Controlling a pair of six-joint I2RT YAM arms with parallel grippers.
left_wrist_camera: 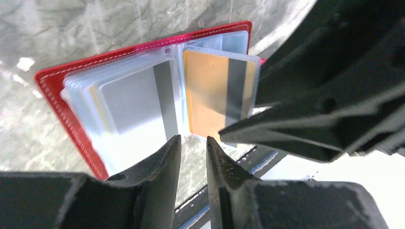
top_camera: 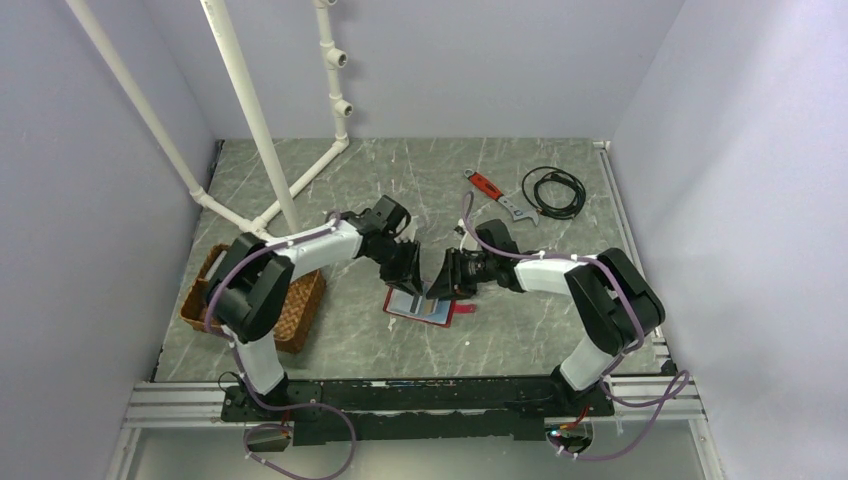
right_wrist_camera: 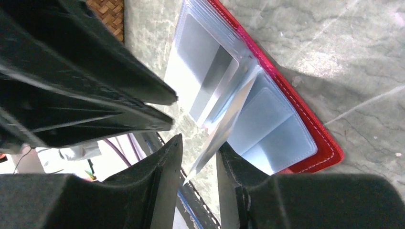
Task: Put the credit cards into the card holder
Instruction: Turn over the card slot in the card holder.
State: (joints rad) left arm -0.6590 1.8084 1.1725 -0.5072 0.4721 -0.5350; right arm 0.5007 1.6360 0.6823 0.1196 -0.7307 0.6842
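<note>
Two cards sit in the open card holder point(left_wrist_camera: 52, 90), which lies flat on the table point(top_camera: 560, 300) set back from the middle of the near edge, between the two arms. A silver-grey card point(left_wrist_camera: 129, 100) fills a sleeve on the left page. A gold card point(left_wrist_camera: 207, 90) with a dark stripe sits in a clear sleeve leaf on the right.

I judge the cards to be light, stiff and slick, best pinched by a short edge so the flat face can slide into a pocket. The sleeves look thin and floppy and would buckle if pushed, so a leaf wants holding near its free edge. The holder itself seems light enough to skate on the smooth stone-patterned top unless its red cover is pinned down.

The left gripper point(left_wrist_camera: 193, 152) hangs over the holder's far edge, at the fold. Its jaws are parted only a sliver, with bare table showing in the gap and nothing held.

The right gripper point(right_wrist_camera: 198, 157) has its jaws a little apart around a sleeve leaf point(right_wrist_camera: 229, 114) that stands tilted up off the page. The gap is wider than the leaf, which leans towards one finger, so it looks propped rather than clamped.
</note>
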